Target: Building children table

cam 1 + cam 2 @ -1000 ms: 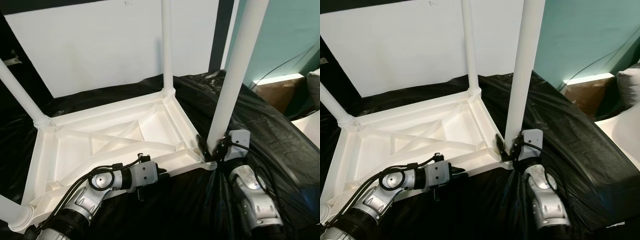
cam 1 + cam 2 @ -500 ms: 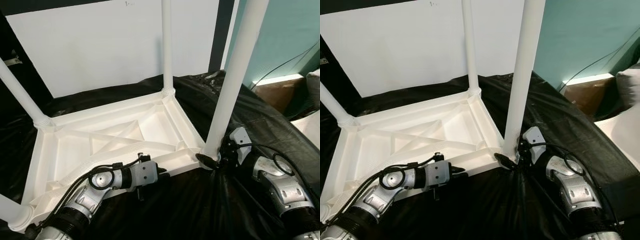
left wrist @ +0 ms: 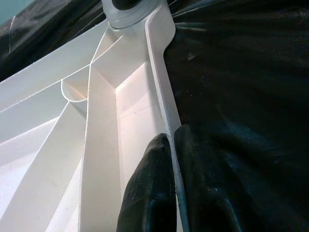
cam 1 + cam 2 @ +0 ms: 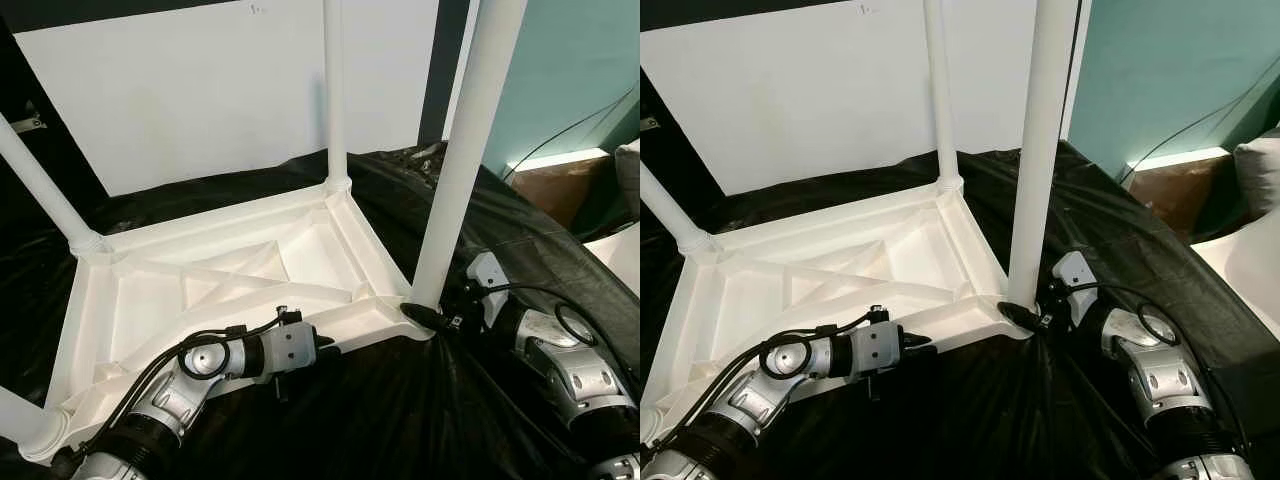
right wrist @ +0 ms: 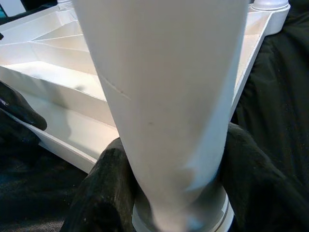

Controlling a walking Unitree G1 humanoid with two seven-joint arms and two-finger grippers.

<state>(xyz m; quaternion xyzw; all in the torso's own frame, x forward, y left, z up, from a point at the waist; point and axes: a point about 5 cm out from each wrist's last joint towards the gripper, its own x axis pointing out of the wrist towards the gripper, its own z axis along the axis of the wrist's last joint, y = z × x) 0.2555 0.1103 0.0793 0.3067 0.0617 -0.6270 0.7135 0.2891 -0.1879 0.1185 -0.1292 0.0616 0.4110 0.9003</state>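
Left eye view: upturned tabletop (image 4: 230,270) on black sheet (image 4: 520,240). Left gripper (image 3: 169,188) pinches near rim; keep it braced. Right gripper (image 4: 437,318) clasps leg (image 4: 455,170) base, probably seating it; twist squarely, upright.

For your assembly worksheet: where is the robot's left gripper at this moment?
In the left eye view, the left gripper is low and left of centre, clamped on the near rim of the upturned white tabletop, left of the near-right leg.

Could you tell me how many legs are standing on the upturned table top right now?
4: far-left leg, far-right leg, near-right leg held by the right gripper, near-left leg.
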